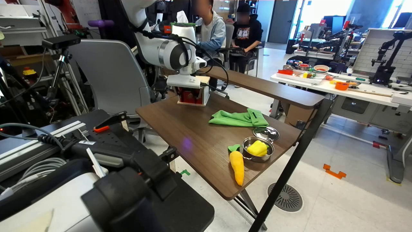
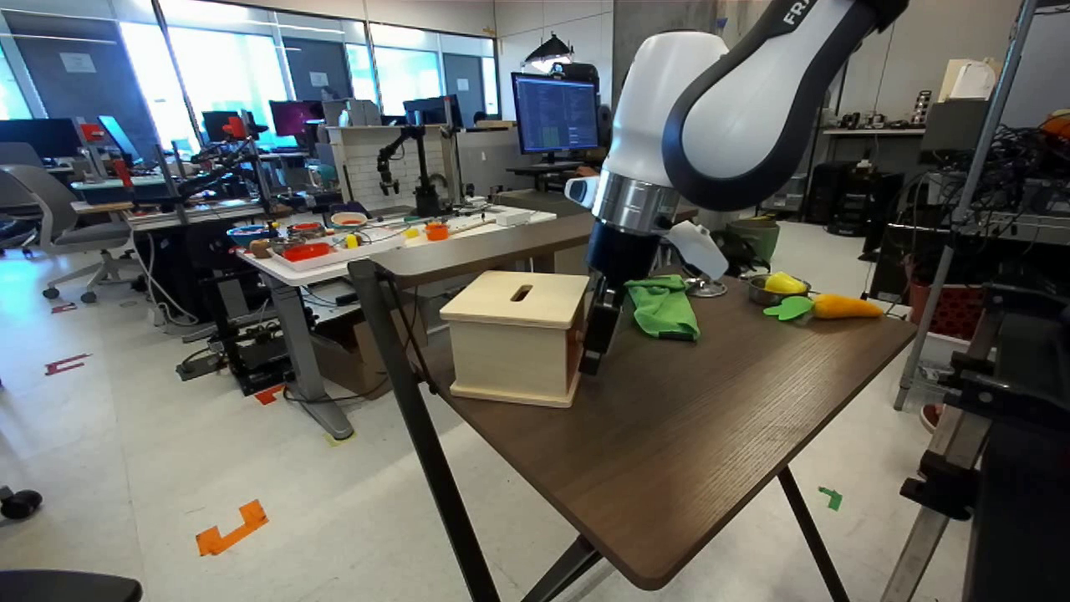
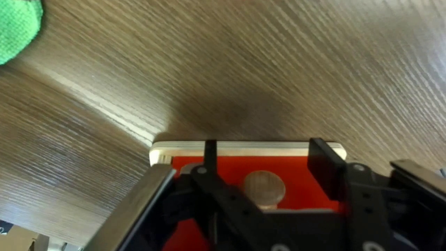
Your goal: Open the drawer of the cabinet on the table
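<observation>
The cabinet is a pale wooden box with a slotted top on the table, seen in both exterior views [image 1: 206, 92] [image 2: 510, 355]. Its drawer has a red front [image 1: 186, 97], which looks flush with the frame. In the wrist view, the red drawer front [image 3: 296, 177] carries a round wooden knob [image 3: 264, 188]. My gripper [image 3: 262, 150] is open, pointing down, with one finger on each side of the knob and apart from it. In an exterior view the gripper [image 2: 592, 359] is close against the cabinet's front. The table [image 2: 710, 401] is brown wood.
A green cloth [image 1: 238, 118] lies beside the cabinet on the table. Farther off are a metal pot [image 1: 258, 158] with a yellow pepper [image 1: 257, 148], a lid [image 1: 270, 132] and an orange carrot [image 1: 237, 167]. A raised brown shelf [image 1: 257, 84] runs along one table edge.
</observation>
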Robot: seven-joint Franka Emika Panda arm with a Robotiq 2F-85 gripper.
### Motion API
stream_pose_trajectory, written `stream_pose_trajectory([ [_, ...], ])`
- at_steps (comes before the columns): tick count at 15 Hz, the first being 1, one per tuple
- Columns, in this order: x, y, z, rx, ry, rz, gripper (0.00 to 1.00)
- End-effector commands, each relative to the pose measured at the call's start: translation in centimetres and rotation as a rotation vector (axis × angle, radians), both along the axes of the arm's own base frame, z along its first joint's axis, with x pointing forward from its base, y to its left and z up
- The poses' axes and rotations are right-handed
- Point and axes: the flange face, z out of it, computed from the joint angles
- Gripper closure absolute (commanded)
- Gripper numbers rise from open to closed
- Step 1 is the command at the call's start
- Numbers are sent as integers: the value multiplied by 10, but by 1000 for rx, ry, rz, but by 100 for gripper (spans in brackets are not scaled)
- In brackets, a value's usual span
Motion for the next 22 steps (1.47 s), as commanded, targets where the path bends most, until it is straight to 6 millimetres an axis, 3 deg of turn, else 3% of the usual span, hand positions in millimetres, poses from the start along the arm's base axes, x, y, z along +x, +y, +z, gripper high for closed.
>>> stream_pose_trajectory([
  [1, 5, 4, 14, -17, -35, 8, 2],
  [2, 6, 4, 15, -16, -37, 10, 44],
  [3, 7, 4, 15, -14, -39, 10, 37],
  [4, 8, 4, 15, -12, -40, 10, 38],
  [12, 7, 2, 12, -17, -34, 6, 98],
  [13, 7, 1, 12, -19, -31, 5, 93],
  [22, -11, 4, 24, -21, 1, -15, 93],
])
